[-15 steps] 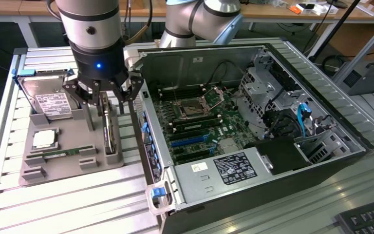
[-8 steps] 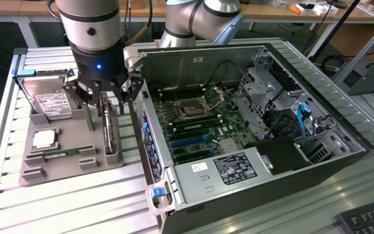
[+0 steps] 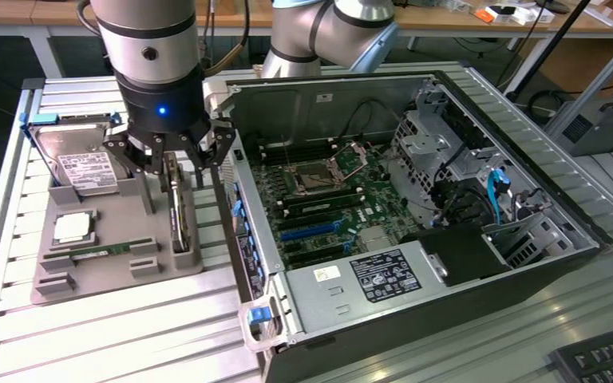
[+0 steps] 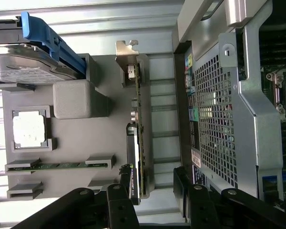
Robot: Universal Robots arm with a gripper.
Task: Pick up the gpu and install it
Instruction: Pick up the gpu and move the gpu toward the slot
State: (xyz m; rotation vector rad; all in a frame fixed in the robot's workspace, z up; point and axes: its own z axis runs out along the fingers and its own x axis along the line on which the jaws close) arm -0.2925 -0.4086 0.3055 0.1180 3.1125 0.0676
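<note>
While the arm hangs over the grey holder (image 3: 115, 211) at nine o'clock of the open computer case (image 3: 318, 100) in the exterior view, your claw (image 3: 176, 171) stands open. Its black fingers (image 4: 120, 193) are spread to either side of the gpu (image 4: 139, 119) without closing on it. The gpu stands on edge in a slot along the holder's three o'clock side, green board facing the case.

The exterior view gives you the layout: the hard drive (image 3: 83, 163) at the holder's twelve o'clock end, a square silver chip (image 3: 73, 227) and the RAM stick (image 3: 99, 254) toward nine o'clock of the card, and the motherboard (image 3: 328, 183) exposed inside the case.

The wrist view gives you what the claw covers there. The card's top edge runs between the fingers, nearer the one away from the case. Its silver bracket (image 4: 126, 52) is at the end far from the claw, and the case's perforated rear panel (image 4: 214, 109) is just beside it. Whether either finger touches the card cannot be told.

Room is tight on the case side. A narrow strip of slatted table (image 3: 125, 335) parts holder from case, and one finger hangs over it, near the case's rim. Toward nine o'clock the other finger has the holder's bare deck beneath it.
</note>
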